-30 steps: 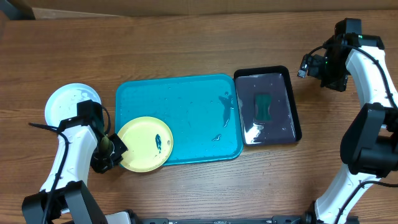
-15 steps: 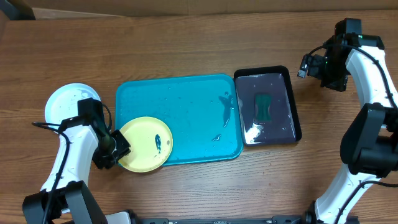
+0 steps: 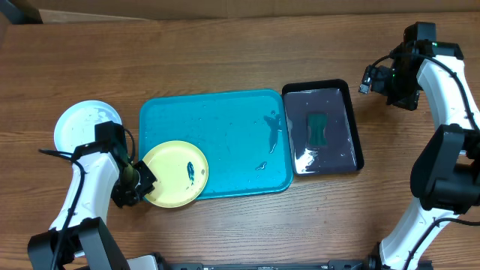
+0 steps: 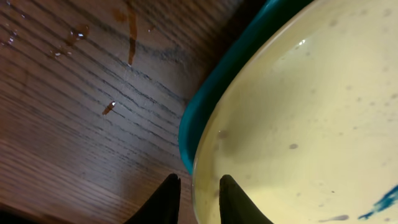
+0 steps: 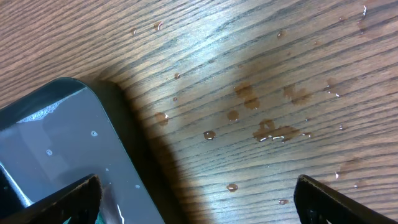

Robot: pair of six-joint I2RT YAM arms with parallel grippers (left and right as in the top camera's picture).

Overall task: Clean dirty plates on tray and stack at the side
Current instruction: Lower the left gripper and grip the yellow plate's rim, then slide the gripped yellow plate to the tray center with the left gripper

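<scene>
A yellow plate (image 3: 176, 174) with dark blue smears lies on the front-left corner of the turquoise tray (image 3: 225, 124), overhanging its edge. My left gripper (image 3: 139, 182) is at the plate's left rim. In the left wrist view its jaws (image 4: 197, 182) stand narrowly apart astride the yellow plate's (image 4: 298, 124) rim, one finger over the wood and one over the plate, with wood showing in the gap. The tray's rim (image 4: 208, 109) shows under the plate. A pale plate (image 3: 79, 124) rests on the table left of the tray. My right gripper (image 3: 373, 77) hangs open and empty at the far right (image 5: 198, 186).
A black tray (image 3: 330, 96) holding a green sponge (image 3: 318, 129) stands right of the turquoise tray; its corner (image 5: 56, 137) shows in the right wrist view. Water drops (image 5: 267, 127) dot the wood there. Smears and drops (image 3: 271, 124) lie on the turquoise tray's right part.
The left gripper nudged up toward the plate's rim, then settled back slightly lower; its jaws opened and then narrowed around the rim. The plate and the right arm stayed still.
</scene>
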